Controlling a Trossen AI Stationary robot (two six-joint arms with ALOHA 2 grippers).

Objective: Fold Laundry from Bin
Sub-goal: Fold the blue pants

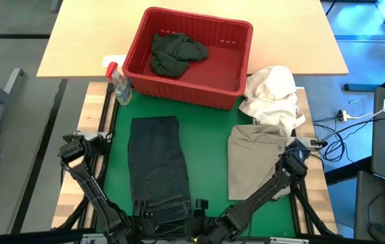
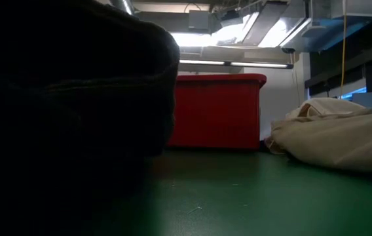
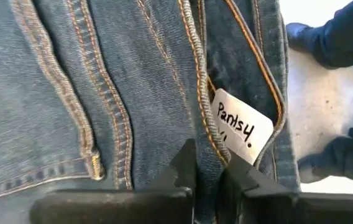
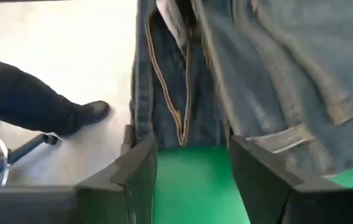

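The left gripper was pinched on the waistband of the jeans, which lay folded on the mat before the bin. The right gripper stood spread beside that hem; it probably should clamp fully before both lift evenly.

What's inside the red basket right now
A crumpled dark green-black garment lies inside the red basket, toward its back left. The rest of the floor looks bare; anything under that garment is covered.
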